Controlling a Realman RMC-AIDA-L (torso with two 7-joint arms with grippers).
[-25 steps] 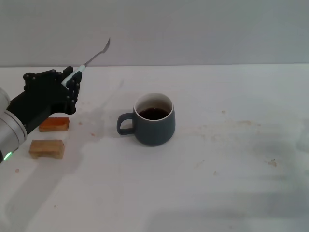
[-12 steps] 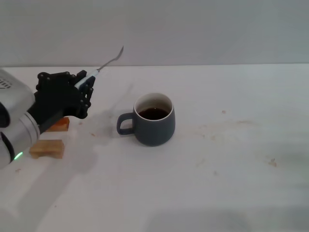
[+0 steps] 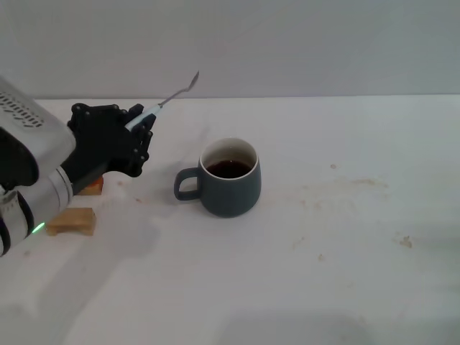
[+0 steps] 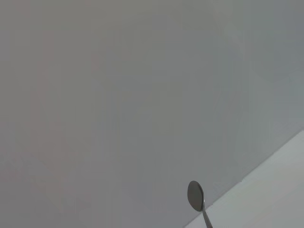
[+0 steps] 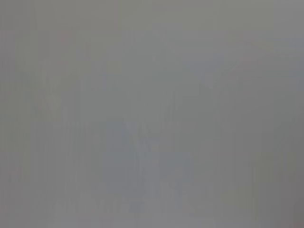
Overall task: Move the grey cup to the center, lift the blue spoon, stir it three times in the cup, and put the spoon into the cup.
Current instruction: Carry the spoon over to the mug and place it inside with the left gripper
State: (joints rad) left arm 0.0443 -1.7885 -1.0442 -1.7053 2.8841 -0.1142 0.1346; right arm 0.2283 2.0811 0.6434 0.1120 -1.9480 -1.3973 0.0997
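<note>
The grey cup (image 3: 228, 177) stands near the table's middle in the head view, its handle pointing left and dark liquid inside. To its left, lifted above the table, my left gripper (image 3: 142, 129) is shut on the blue spoon (image 3: 171, 96). The spoon's pale handle sits between the fingers, and its metal neck and bowl angle up toward the back right. In the left wrist view the blue spoon's bowl (image 4: 195, 195) and part of its neck show before the wall and a strip of table. The right gripper is out of view.
Two small wooden blocks lie at the left: a tan one (image 3: 71, 221) near the arm and an orange-brown one (image 3: 92, 187) partly hidden behind the gripper. The white table (image 3: 345, 237) stretches right of the cup, with faint stains.
My left gripper has carried the spoon to the right, closer to the cup. The cup has stayed in place.
</note>
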